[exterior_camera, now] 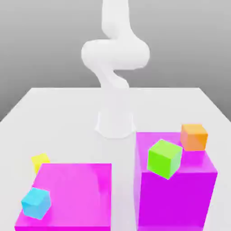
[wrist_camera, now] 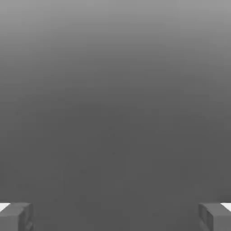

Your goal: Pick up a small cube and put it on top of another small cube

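Observation:
The small bright-yellow cube [exterior_camera: 40, 161] rests on the white table at the exterior view's left, just behind the low magenta block [exterior_camera: 74, 189]. A cyan cube [exterior_camera: 36, 203] of about the same size sits on that block's near left corner. My white arm [exterior_camera: 115, 58] rises from its base at the table's middle and bends upward. In the hand view my gripper [wrist_camera: 115, 216] is open, its grey fingertips [wrist_camera: 16, 216] far apart against plain grey, with nothing between them.
A taller magenta block [exterior_camera: 176, 185] stands at the exterior view's right with a lime-green cube [exterior_camera: 164, 158] on top. An orange cube [exterior_camera: 194, 136] sits at its far right corner. The arm's base [exterior_camera: 115, 126] stands between the two blocks, farther back.

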`<state>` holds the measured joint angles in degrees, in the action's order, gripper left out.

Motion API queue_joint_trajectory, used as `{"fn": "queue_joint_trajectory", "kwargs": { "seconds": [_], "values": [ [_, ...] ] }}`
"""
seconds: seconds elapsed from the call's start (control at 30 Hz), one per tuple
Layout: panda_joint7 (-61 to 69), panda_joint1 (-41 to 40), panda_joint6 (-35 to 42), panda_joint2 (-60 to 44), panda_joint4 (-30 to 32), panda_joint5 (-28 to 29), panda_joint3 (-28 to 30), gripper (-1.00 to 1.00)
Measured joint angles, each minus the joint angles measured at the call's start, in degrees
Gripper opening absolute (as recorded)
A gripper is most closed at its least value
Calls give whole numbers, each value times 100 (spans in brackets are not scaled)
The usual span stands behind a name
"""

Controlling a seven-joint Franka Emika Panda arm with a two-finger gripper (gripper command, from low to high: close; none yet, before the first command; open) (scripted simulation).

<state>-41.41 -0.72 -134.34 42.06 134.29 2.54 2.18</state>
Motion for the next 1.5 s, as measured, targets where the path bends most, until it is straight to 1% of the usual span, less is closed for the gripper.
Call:
{"fn": "queue_joint_trajectory", "kwargs": {
  "seconds": [0.3, 0.43, 0.57, 0.67, 0.73, 0.8, 0.87, 0.9, 0.93, 0.97, 1.07, 1.13, 1.17, 1.33, 1.37, 1.4, 1.43, 1.5],
  "values": [
    [1743, -274, -904, -1330, 904, 750, 1041, 0],
    [2598, -392, -1302, -1900, 1298, 951, 1584, 0],
    [3535, -486, -1713, -2480, 1696, 1037, 2162, 0],
    [4321, -528, -2036, -2932, 2000, 987, 2608, 0],
    [4930, -586, -2258, -3251, 2205, 834, 2847, 0],
    [5606, -583, -2483, -3580, 2413, 587, 3113, 0],
    [6409, -661, -2707, -3930, 2621, 160, 3303, 0],
    [6867, -710, -2813, -4111, 2723, -136, 3305, 0],
    [7297, -863, -2939, -4320, 2765, -534, 3189, 0],
    [7689, -965, -3076, -4544, 2761, -980, 2950, 0],
    [8647, -1703, -3499, -5195, 2632, -2207, 1938, 0],
    [9032, -2379, -3811, -5593, 2528, -2695, 1152, 0],
    [9195, -2674, -3968, -5783, 2477, -2891, 815, -100],
    [9197, -2674, -3952, -5782, 2477, -2893, 815, -100],
    [9277, -2824, -4033, -5878, 2452, -2990, 645, -100],
    [9238, -2761, -3990, -5827, 2466, -2946, 716, -100],
    [9106, -2615, -3893, -5700, 2504, -2781, 898, -100],
    [8678, -2258, -3637, -5344, 2607, -2224, 1385, -100]
  ]
}}
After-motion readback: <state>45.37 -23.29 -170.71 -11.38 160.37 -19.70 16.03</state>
